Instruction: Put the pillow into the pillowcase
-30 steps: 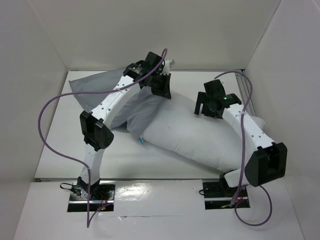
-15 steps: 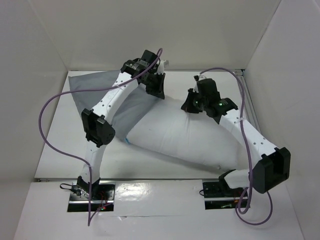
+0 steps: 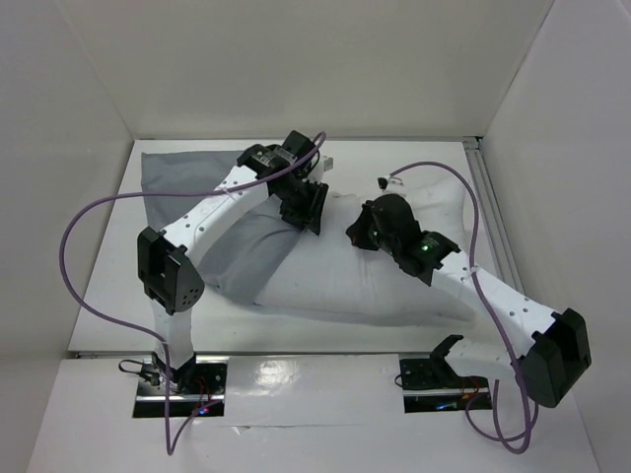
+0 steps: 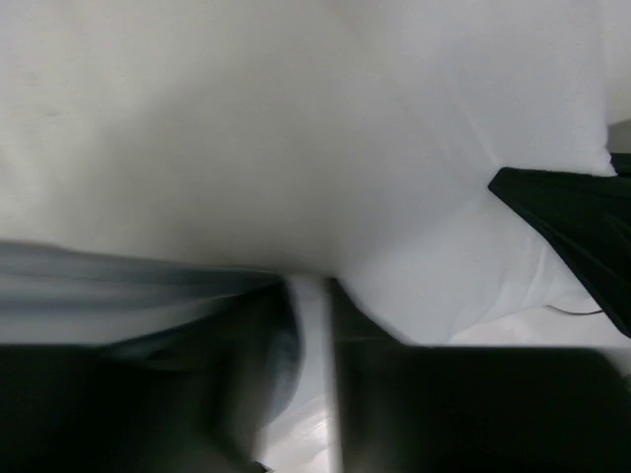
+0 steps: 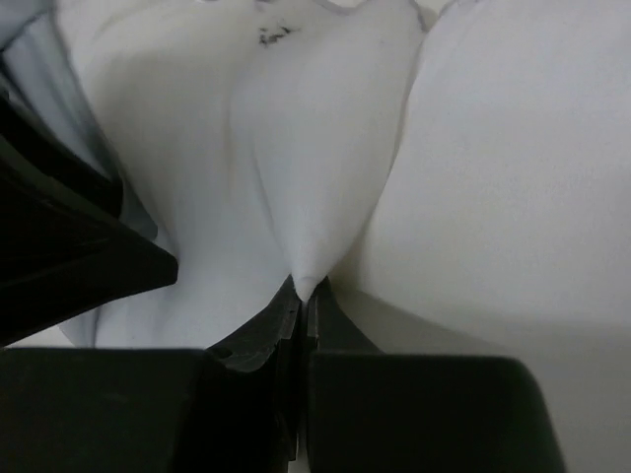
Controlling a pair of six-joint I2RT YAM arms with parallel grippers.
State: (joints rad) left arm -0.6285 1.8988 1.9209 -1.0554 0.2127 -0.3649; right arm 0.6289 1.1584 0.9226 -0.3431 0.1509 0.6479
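Right gripper (image 5: 302,293): jaws pressed together, pinching a peaked fold of the pillow (image 5: 296,148).
Left gripper (image 3: 306,209): partly open and opening, holding nothing; it sits where the pillowcase (image 3: 187,182) meets the pillow.
Pillow: across mid-table (image 3: 108,296), left end under grey cloth.
Pillowcase: far-left, wrinkled.

White counter (image 3: 108,296) with a glossy near ledge (image 3: 315,399), plain white walls (image 3: 315,69) on three sides, metal rail (image 3: 474,155) along its right edge
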